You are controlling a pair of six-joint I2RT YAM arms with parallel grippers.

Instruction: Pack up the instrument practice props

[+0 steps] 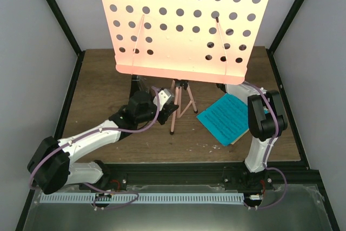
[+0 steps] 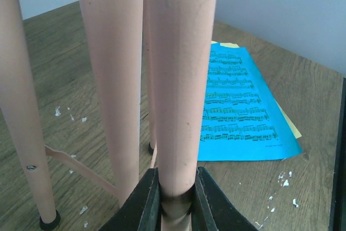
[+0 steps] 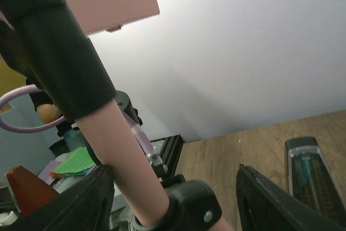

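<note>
The salmon-pink music stand has its perforated desk point(image 1: 184, 28) high at the back and its thin tripod legs point(image 1: 181, 104) on the wooden table. My left gripper point(image 1: 168, 107) is shut on one pink tube point(image 2: 181, 79) of the stand, jaws pressed on both sides point(image 2: 175, 196). My right gripper point(image 3: 173, 187) is open, its fingers wide on either side of the stand's pole and black collar point(image 3: 189, 206); in the top view the desk hides it. Blue sheet music point(image 1: 227, 117) point(image 2: 240, 106) lies flat over a yellow page point(image 2: 292, 125). A black metronome point(image 3: 312, 174) stands to the left.
The right arm point(image 1: 265, 120) rises beside the sheets. Black frame posts point(image 1: 57, 14) and grey walls enclose the table. A black rail point(image 1: 178, 169) runs along the near edge. White flecks point(image 2: 70, 114) dot the wood.
</note>
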